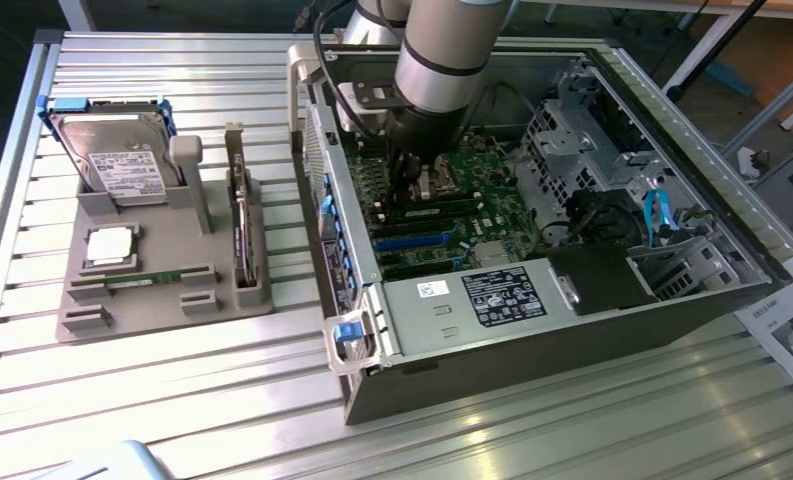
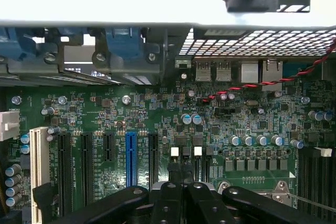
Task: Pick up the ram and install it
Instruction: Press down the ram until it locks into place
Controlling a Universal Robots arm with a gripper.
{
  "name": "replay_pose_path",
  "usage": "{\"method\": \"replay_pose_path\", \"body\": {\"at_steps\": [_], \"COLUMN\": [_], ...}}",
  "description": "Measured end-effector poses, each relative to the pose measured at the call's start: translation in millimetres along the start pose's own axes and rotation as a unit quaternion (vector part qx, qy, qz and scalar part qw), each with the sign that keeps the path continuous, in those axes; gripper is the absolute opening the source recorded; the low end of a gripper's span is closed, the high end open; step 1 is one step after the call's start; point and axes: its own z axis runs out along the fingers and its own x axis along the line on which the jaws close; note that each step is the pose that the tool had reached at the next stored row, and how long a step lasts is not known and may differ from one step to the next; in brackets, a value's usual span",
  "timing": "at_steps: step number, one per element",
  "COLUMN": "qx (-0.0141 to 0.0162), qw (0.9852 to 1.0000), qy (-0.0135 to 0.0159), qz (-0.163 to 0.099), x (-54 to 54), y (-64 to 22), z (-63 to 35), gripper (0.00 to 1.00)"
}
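The ram [image 1: 152,277], a thin green stick, rests on edge in the front slots of the grey fixture [image 1: 156,305] on the exterior view's left. My gripper [image 1: 416,192] is far from it, reaching down inside the open computer case [image 1: 530,340] just above the green motherboard [image 1: 487,205]. In the wrist view the gripper [image 2: 182,184] is shut. Its black fingers [image 2: 167,200] meet with only a thin dark line between them, and I make out nothing held. The motherboard [image 2: 157,114] with its black and blue card slots [image 2: 130,158] lies right beneath.
The fixture also carries a hard drive [image 1: 116,160], a square silver-topped processor [image 1: 111,246] and a dark expansion card [image 1: 243,235] standing on edge. Inside the case are a power supply [image 1: 503,296], blue cables [image 1: 656,215] and a metal drive cage [image 1: 563,135]. All of it stands on a slatted metal table [image 1: 169,390].
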Motion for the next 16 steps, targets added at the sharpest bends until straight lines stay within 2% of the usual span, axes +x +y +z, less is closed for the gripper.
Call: {"method": "replay_pose_path", "body": {"at_steps": [16], "qx": [0.0001], "qw": [1.0000], "qy": [-0.0001], "qz": [0.000], "x": [0.4], "y": [0.0], "z": [2.4], "gripper": [0.10]}}
